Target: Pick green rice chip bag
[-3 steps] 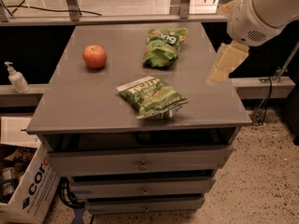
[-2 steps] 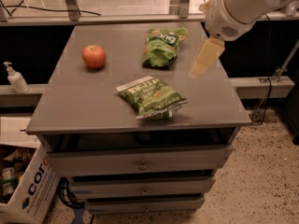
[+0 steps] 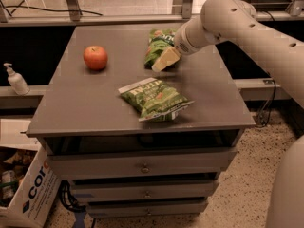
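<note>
The green rice chip bag [image 3: 156, 42] is a small bright-green glossy bag lying at the back middle of the grey cabinet top [image 3: 85, 108]. My gripper [image 3: 164, 61] hangs at the end of the white arm [image 3: 247, 27], which reaches in from the right. It is low over the bag's front right corner, and I cannot tell whether it touches the bag. Part of the bag is hidden behind the gripper.
A darker-green flat bag with a white edge strip [image 3: 154, 99] lies near the front middle. A red apple [image 3: 95, 57] sits at the back left. A pump bottle [image 3: 15, 79] stands on a ledge left of the cabinet. A cardboard box [image 3: 28, 194] is on the floor at the left.
My arm has swung left and down, from above the cabinet's right edge to the bright-green bag at the back. The bags and apple have not moved.
</note>
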`<state>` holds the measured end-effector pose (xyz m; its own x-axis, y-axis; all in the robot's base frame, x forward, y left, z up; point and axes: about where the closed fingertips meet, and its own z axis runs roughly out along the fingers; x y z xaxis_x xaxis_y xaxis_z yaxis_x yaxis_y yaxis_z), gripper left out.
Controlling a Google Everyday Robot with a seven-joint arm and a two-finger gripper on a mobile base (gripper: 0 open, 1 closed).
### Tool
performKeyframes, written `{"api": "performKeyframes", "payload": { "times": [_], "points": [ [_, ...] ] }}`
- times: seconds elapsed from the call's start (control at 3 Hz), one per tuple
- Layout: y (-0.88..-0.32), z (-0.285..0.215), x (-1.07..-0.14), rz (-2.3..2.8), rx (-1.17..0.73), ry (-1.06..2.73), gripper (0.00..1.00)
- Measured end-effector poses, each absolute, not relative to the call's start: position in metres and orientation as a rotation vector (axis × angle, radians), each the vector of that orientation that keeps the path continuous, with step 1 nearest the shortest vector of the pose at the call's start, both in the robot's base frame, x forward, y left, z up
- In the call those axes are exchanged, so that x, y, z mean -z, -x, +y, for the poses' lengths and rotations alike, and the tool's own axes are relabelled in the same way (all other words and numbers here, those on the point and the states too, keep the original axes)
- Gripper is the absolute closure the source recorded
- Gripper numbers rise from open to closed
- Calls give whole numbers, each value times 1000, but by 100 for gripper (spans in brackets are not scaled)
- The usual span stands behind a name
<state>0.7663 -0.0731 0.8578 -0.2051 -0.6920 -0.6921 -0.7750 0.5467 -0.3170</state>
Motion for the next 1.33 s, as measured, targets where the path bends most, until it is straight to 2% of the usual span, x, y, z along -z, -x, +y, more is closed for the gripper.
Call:
{"api": "performKeyframes", "payload": {
  "times": [1.0,1.33],
  "points": [
    [-775,-62,-848,1936,-162,1171,0],
    [-780,-58,-844,1938,-166,1148,17]
  ]
}}
